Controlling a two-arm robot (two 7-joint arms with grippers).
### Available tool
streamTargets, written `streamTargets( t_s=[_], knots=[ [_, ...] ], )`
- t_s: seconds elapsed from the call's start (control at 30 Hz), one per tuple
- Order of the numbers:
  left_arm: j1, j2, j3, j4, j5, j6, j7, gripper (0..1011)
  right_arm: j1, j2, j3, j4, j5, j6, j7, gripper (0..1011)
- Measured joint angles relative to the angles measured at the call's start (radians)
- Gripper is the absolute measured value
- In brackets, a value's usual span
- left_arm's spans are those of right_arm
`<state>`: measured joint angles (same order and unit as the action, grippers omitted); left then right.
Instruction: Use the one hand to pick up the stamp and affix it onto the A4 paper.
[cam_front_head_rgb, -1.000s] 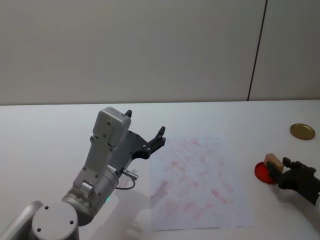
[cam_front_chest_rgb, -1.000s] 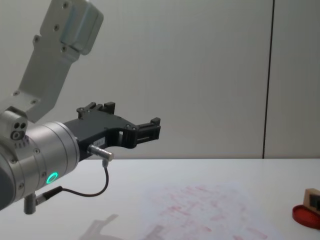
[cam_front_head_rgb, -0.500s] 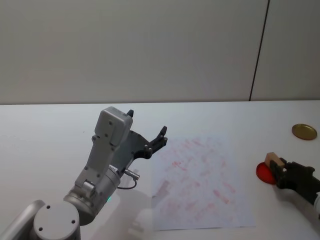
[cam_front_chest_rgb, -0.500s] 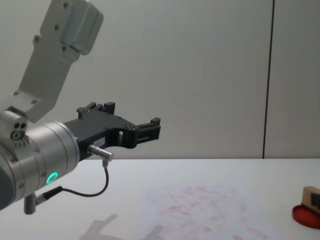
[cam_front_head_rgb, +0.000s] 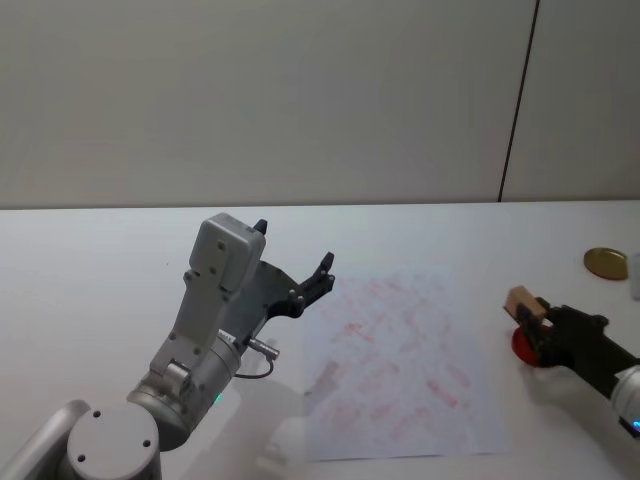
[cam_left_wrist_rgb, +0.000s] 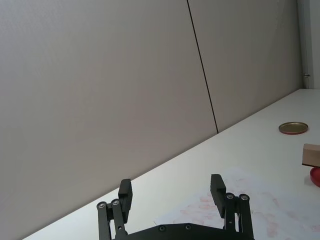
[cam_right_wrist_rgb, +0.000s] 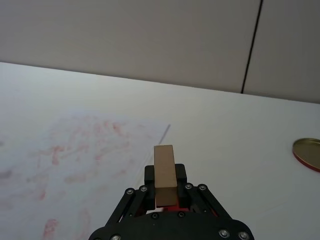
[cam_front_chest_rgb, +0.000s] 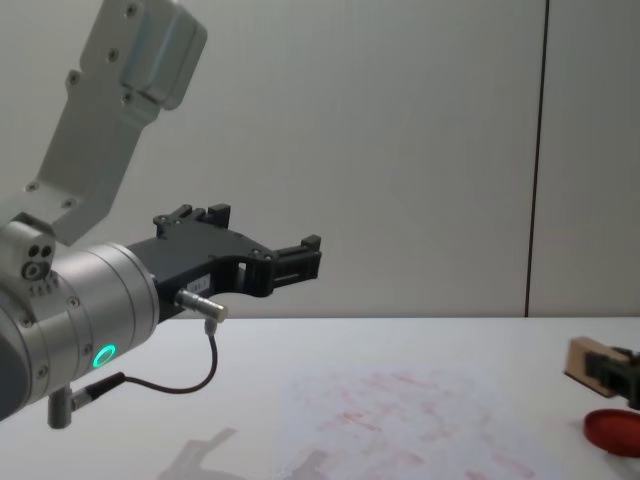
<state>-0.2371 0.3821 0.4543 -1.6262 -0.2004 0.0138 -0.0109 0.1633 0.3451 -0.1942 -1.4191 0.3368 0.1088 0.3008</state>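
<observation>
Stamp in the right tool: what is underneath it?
The stamp, held by the right tool, hangs above the red ink pad, with a gap between them. The tool covers part of the pad; the stamp's underside cannot be seen.

Stamp (cam_front_head_rgb: 521, 301): small light tan wooden block, rectangular, clamped between the jaws of the right gripper (cam_front_head_rgb: 533, 322). It projects forward beyond the fingertips, held clear of the table, just right of the paper's edge.

A4 paper (cam_front_head_rgb: 400, 375): white sheet, lying flat, covered with faint red marks.
</observation>
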Motion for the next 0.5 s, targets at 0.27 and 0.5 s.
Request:
streamTargets(
  t_s=[0.27, 0.5],
  knots=[
    [0.000, 0.000, 0.000, 0.000, 0.000, 0.000, 0.000, 993, 0.011, -0.020, -0.024, -0.021, -0.011, 0.009, 0.046, 219],
    [0.000, 0.000, 0.000, 0.000, 0.000, 0.000, 0.000, 993, 0.029, -0.044, -0.048, -0.015, -0.029, 0.030, 0.074, 219]
  ],
)
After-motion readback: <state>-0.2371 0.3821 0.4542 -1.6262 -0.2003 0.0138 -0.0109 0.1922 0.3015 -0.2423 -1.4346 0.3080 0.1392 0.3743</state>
